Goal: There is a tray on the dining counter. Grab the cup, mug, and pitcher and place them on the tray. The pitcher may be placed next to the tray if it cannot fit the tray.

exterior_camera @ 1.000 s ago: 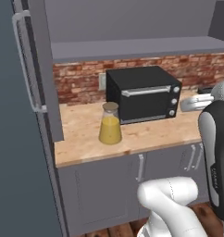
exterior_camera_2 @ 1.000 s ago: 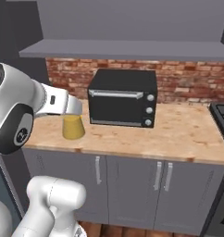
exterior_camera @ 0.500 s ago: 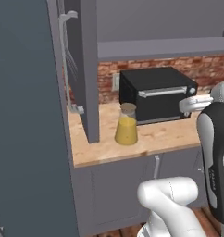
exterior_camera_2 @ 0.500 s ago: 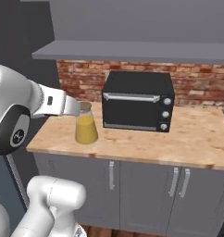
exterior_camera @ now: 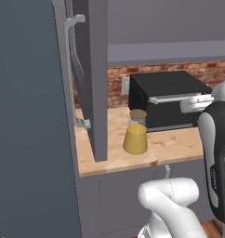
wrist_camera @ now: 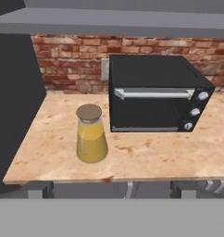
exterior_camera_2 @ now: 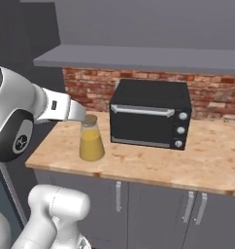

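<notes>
- Left base view: the pitcher [exterior_camera: 135,134] is being seen upright on the wooden table [exterior_camera: 175,146], just beside the black toaster oven [exterior_camera: 168,100] and near a tall grey cabinet [exterior_camera: 91,79]. The arm is being held high at the right.
- Right base view: the pitcher [exterior_camera_2: 91,138] is being partly overlapped at its neck by the forearm; contact cannot be told.
- Hand view: the pitcher [wrist_camera: 90,134] is being faced, well apart. The hand's fingers [wrist_camera: 40,190] are being held wide apart, empty. The approach to fetch the pitcher is judged in hand; next, the hand needs advancing and lowering around the neck.
</notes>
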